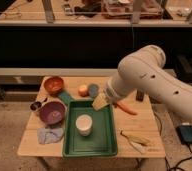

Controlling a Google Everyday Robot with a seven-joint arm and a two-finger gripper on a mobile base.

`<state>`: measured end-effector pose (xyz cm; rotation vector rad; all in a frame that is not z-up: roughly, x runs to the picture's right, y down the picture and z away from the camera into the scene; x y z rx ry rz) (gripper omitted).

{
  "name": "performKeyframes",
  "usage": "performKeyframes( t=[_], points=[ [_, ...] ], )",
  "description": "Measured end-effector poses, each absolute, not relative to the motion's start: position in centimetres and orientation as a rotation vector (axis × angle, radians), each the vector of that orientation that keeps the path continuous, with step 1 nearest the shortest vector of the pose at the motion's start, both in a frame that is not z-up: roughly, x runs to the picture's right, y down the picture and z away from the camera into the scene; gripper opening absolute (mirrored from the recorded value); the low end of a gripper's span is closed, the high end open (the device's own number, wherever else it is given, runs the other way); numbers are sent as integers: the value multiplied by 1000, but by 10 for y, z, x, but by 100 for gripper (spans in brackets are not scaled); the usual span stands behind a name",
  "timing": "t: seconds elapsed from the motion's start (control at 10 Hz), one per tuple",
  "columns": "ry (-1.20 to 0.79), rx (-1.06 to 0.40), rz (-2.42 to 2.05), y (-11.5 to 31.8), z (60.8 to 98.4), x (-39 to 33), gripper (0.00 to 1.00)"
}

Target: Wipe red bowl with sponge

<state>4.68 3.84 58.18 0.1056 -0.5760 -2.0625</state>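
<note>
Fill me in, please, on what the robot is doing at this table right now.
The robot's arm reaches in from the right, and its gripper hangs open, holding nothing, over the far edge of the green tray. The sponge lies on the table between the red bowl and the tray, apart from the gripper. The bowl sits near the table's far left corner, so the wiping has not yet begun.
</note>
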Motion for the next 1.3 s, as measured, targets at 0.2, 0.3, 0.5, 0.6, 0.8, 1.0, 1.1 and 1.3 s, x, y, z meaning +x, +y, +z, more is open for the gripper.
performKeyframes(
  t=[0.2,0.3,0.5,0.6,0.8,1.0,1.1,1.3],
  points=[
    [-495,113,-2110,25,602,37,65],
    [-474,120,-2120,17,612,33,65],
    [-425,157,-2151,-18,653,18,58],
    [-413,170,-2161,-30,667,12,50],
    [-361,198,-2180,-61,705,-2,44],
    [-306,218,-2203,-80,723,-21,58],
    [-297,227,-2224,-87,729,-38,66],
    [-293,227,-2230,-89,732,-42,67]
  ],
)
